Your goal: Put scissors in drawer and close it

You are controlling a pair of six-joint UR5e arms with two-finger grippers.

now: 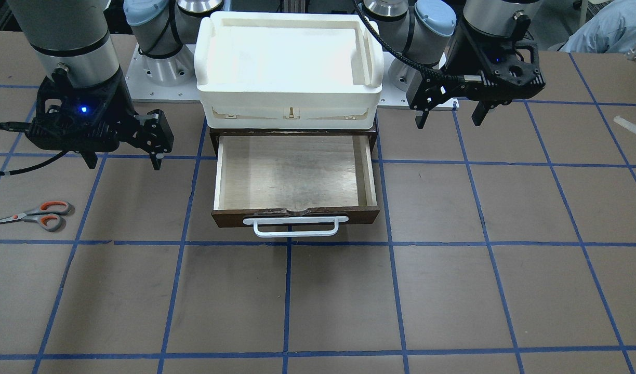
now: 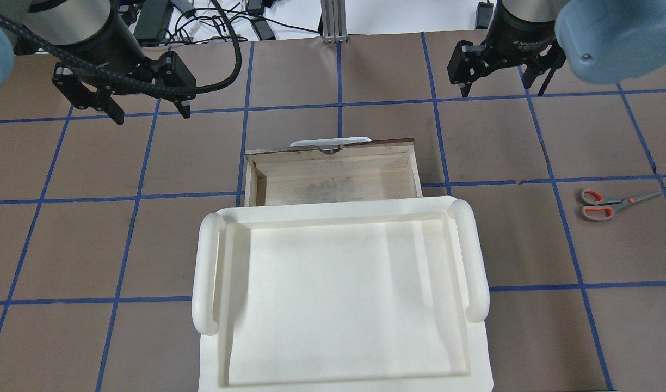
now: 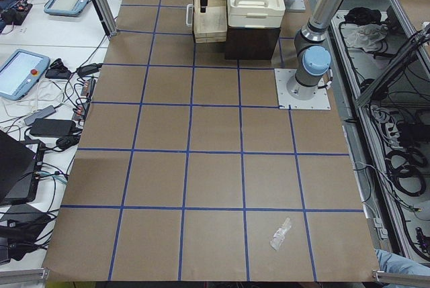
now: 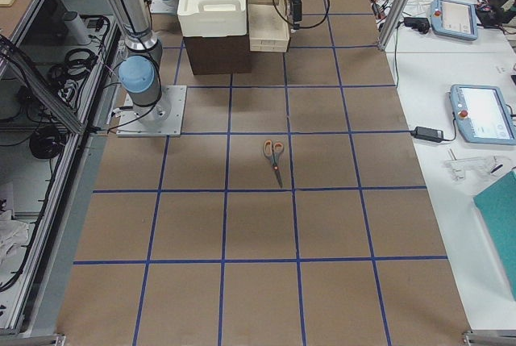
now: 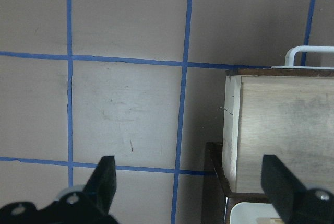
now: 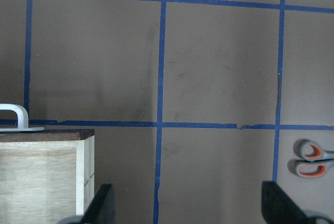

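Note:
The scissors [image 1: 32,214] lie flat on the brown table on my right side, with grey-and-orange handles; they also show in the overhead view [image 2: 610,200], the exterior right view [image 4: 274,156] and the right wrist view [image 6: 312,158]. The drawer [image 1: 297,214] is pulled open with its plywood inside bare and its white handle [image 1: 295,227] toward the table's far side; it also shows in the overhead view [image 2: 333,155]. My right gripper [image 1: 124,163] is open and empty, above the table between drawer and scissors. My left gripper [image 1: 448,122] is open and empty, beside the drawer's other side.
A cream-white plastic tray [image 1: 289,101] with side handles sits on top of the dark cabinet that holds the drawer. A small clear plastic scrap [image 3: 281,233] lies far out on my left side. Blue tape lines grid the table.

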